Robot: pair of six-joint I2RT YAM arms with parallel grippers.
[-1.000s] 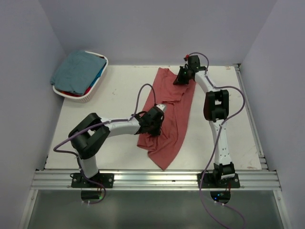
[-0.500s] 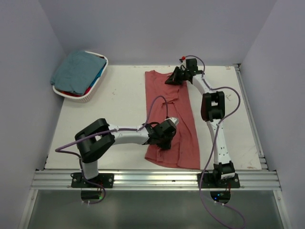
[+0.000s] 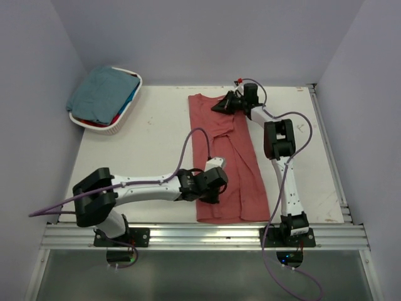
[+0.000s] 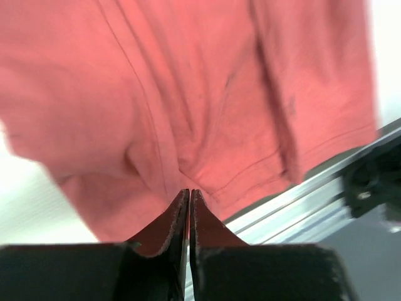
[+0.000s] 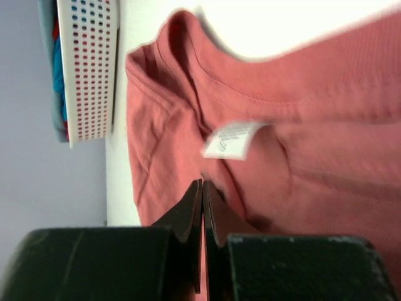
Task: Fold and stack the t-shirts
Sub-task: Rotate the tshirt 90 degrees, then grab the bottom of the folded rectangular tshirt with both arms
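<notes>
I have the brick-red t-shirt (image 3: 235, 169) spread right of the white basket (image 3: 114, 128), left gripper (image 3: 210, 188) empty above it near its hem, right gripper (image 3: 220, 105) likewise at its collar, fearing a harder tug slipping either pinch.

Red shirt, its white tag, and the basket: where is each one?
red shirt (image 3: 238, 166), top view, middle of the spread cloth.
white tag (image 5: 233, 139), right wrist view, centre of the label.
basket (image 3: 119, 125), top view, its white side wall.

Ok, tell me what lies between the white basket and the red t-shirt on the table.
Nothing: in the top external view only bare table separates the basket from the red t-shirt.
</notes>
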